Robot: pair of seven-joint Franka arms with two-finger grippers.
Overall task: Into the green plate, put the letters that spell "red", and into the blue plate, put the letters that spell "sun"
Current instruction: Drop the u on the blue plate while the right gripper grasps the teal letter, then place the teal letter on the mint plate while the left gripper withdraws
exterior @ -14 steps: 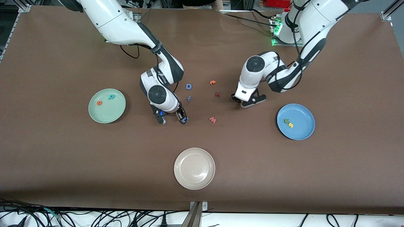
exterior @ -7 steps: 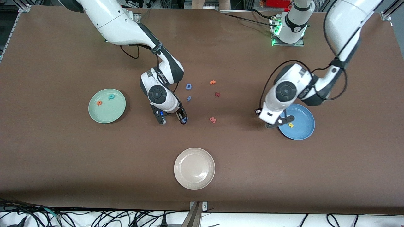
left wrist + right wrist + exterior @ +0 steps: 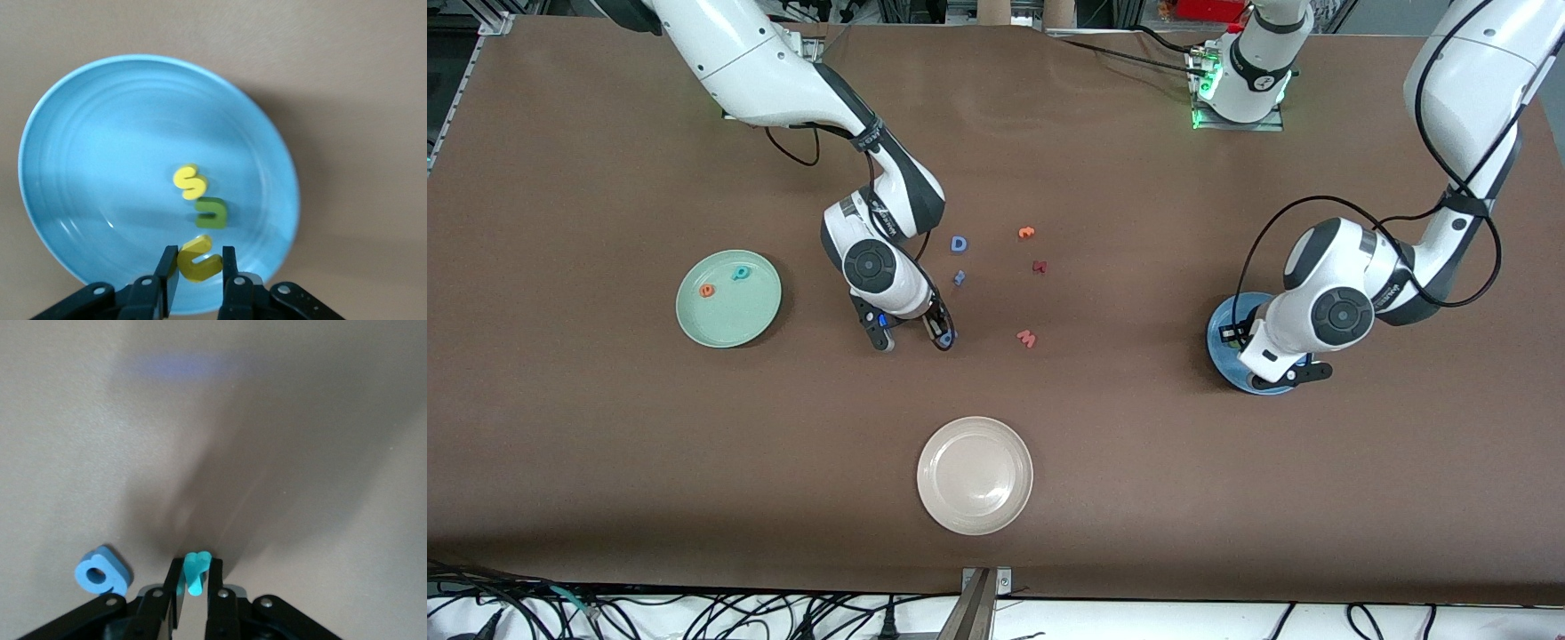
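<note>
While hidden frontally, yellow letter [image 3: 198, 257] between left fingers [image 3: 169, 268]

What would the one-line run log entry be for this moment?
left pincer: over blue plate, gripping yellow letter | right pincer: at table, shut on teal letter | green plate: two letters in

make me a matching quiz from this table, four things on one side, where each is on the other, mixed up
Things:
1. teal letter
2. yellow s
3. orange e
4. pink w

Places:
A. in the green plate
B. bare table
C. between the right gripper fingers
D. in the blue plate

Pairs: 1-C, 2-D, 3-A, 4-B
</note>
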